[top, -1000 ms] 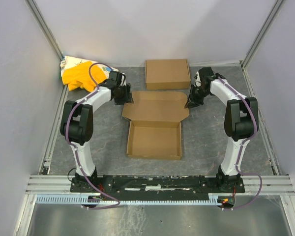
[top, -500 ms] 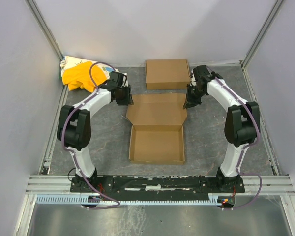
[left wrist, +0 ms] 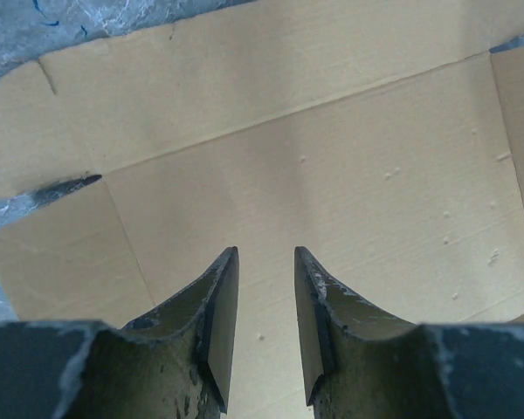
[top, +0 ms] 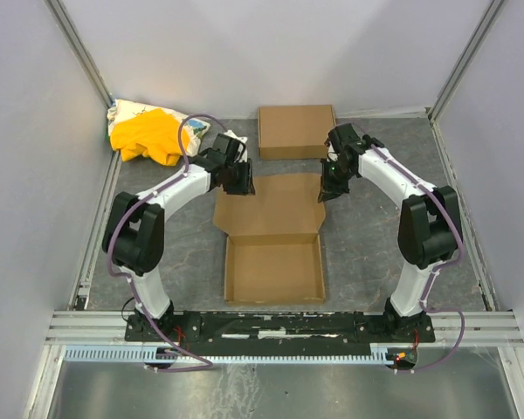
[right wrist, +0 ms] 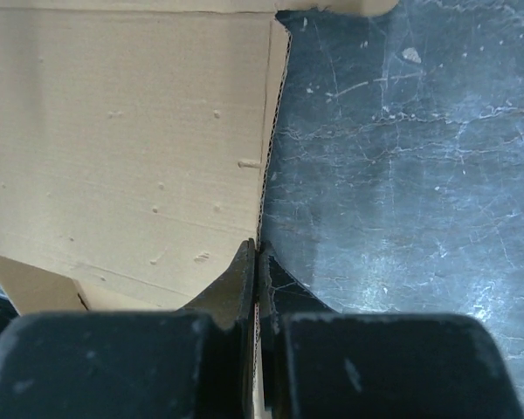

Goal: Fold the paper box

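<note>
Pinching the box [top: 273, 266] lid's edge to fold it over, the right fingers [right wrist: 241, 281] were closed; left fingers [left wrist: 215, 307] hung open above.

L claw [left wrist: 265, 255] parted, R claw [right wrist: 256, 247] pinched (both outstretched).

The plain brown cardboard mailer box [top: 273, 266] lies at the centre of the frame, half formed. Its shallow open tray with upright walls is toward the bottom, and its wide creased lid panel with side flaps spreads toward the top.
</note>
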Controlling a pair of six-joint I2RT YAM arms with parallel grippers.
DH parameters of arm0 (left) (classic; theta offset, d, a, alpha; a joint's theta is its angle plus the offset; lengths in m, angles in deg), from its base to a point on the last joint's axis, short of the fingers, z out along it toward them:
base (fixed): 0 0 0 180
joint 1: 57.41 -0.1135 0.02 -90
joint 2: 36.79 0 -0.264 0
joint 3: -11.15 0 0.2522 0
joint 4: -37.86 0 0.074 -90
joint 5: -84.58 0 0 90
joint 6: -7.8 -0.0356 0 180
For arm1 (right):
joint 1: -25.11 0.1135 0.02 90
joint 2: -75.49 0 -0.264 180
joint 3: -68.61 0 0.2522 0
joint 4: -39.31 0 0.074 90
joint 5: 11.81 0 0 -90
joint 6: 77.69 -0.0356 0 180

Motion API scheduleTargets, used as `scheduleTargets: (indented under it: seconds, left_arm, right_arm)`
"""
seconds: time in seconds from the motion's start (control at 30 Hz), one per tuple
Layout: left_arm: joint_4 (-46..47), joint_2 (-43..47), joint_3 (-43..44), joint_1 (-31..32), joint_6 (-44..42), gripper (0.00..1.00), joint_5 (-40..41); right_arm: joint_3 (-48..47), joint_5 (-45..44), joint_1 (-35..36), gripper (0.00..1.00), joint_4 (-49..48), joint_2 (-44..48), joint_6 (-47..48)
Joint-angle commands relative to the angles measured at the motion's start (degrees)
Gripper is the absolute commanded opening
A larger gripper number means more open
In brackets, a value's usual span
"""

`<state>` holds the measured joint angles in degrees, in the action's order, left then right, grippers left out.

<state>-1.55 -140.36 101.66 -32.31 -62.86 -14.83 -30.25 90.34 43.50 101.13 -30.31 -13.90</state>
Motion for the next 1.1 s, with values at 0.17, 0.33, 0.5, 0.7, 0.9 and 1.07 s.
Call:
scheduleTargets:
  seconds: [0.17,0.33,0.5,0.7,0.9,1.07]
  left_arm:
    - [0.72,-0.25,-0.78,0.03,0.11,0.38,1.89]
    - [-3.53,5.2,2.06,-0.31,-1.49,0.46,8.66]
    - [-7.69,10.55,2.25,-2.12,-1.93,0.61,13.51]
    - [-10.73,14.48,-2.82,-4.06,-1.25,0.64,15.65]
    - [-10.55,13.24,-7.93,-4.36,-0.17,0.64,14.19]
    - [-10.23,12.01,-9.27,-4.36,0.35,0.63,13.17]
  right_arm:
    - [-0.14,-3.11,2.16,0.03,-0.46,2.58,-0.85]
    - [-1.65,-5.76,2.02,0.21,1.65,3.56,-0.32]
    - [-3.2,-8.68,1.46,0.5,3.51,3.61,0.38]
    - [-4.03,-8.76,0.76,0.52,5.27,1.82,2.22]
    - [-2.3,-8.04,0.08,0.53,4.78,1.26,2.92]
    - [-0.96,-6.91,-0.11,0.54,4.07,0.59,3.19]
